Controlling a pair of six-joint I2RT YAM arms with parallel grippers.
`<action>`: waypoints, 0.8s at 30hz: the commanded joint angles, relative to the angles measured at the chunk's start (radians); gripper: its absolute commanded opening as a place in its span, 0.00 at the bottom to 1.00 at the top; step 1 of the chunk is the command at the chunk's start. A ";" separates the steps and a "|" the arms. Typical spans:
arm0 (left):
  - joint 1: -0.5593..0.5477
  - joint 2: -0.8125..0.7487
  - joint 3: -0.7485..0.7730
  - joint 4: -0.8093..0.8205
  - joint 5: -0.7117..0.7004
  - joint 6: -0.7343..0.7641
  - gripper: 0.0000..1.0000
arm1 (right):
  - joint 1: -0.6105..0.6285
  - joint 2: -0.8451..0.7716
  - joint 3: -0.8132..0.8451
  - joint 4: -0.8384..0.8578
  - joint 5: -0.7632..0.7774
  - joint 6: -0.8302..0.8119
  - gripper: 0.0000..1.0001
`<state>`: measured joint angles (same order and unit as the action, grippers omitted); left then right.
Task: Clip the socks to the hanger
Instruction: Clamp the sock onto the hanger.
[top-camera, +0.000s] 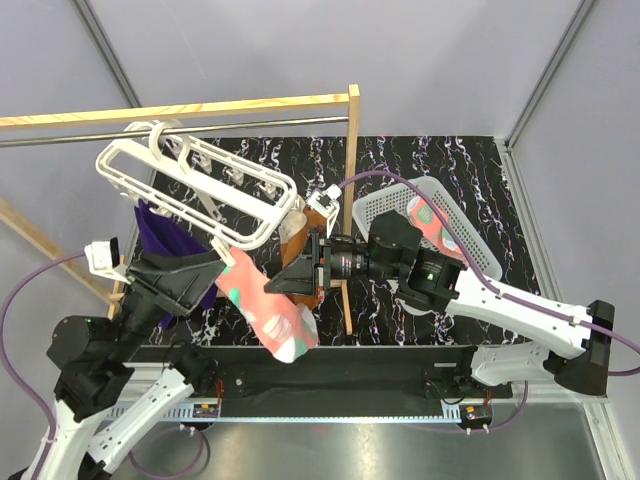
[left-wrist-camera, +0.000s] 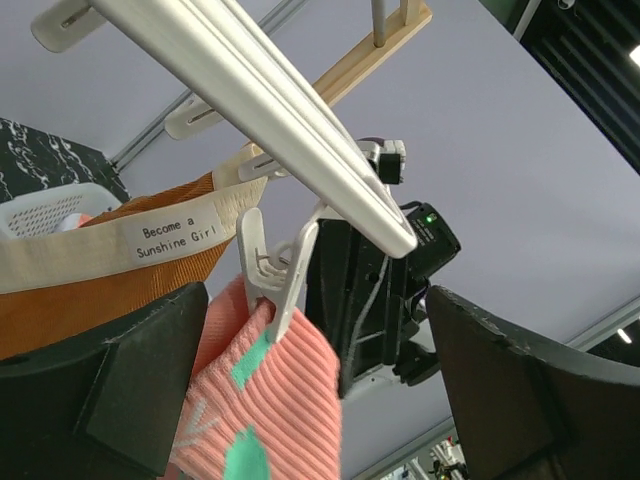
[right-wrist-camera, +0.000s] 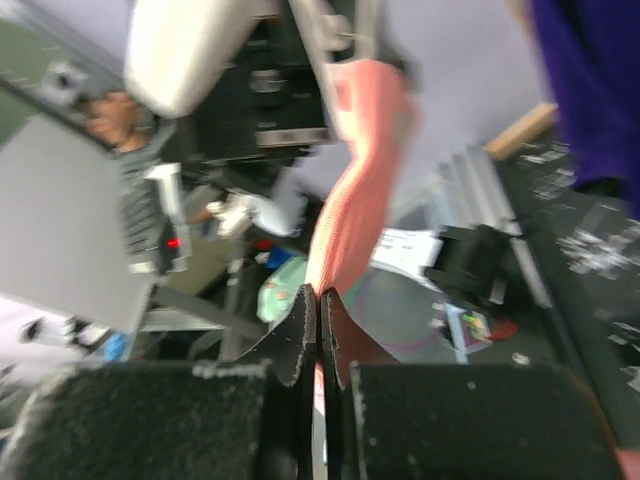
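You see the hanger (top-camera: 262, 228) hooked on the rack (top-camera: 200, 107) at left, with a sock (top-camera: 268, 305) hanging from a clip (left-wrist-camera: 270, 265) at its near edge. The basket (top-camera: 380, 210) sits right of it, a second sock (top-camera: 432, 225) inside.

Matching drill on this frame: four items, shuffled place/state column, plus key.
1. left gripper
2. right gripper
3. hanging coral sock
4. other coral sock

A. lying in the mesh basket
B. jaws shut
C. pinched by a white clip
D. jaws wide open

Pairs: 1-D, 2-B, 3-C, 4-A
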<state>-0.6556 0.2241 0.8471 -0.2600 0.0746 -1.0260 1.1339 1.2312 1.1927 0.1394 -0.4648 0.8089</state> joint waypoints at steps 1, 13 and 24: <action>0.001 -0.061 0.066 -0.102 0.022 0.141 0.94 | -0.008 -0.016 0.061 -0.222 0.191 -0.160 0.00; 0.001 -0.219 0.201 -0.648 -0.289 0.253 0.84 | -0.008 0.096 0.234 -0.555 0.588 -0.442 0.07; 0.001 -0.118 0.259 -0.817 -0.629 0.218 0.85 | 0.015 0.013 0.234 -0.698 0.634 -0.582 0.76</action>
<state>-0.6556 0.0330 1.0805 -1.0183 -0.3935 -0.8055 1.1332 1.3220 1.4460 -0.5198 0.1646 0.2859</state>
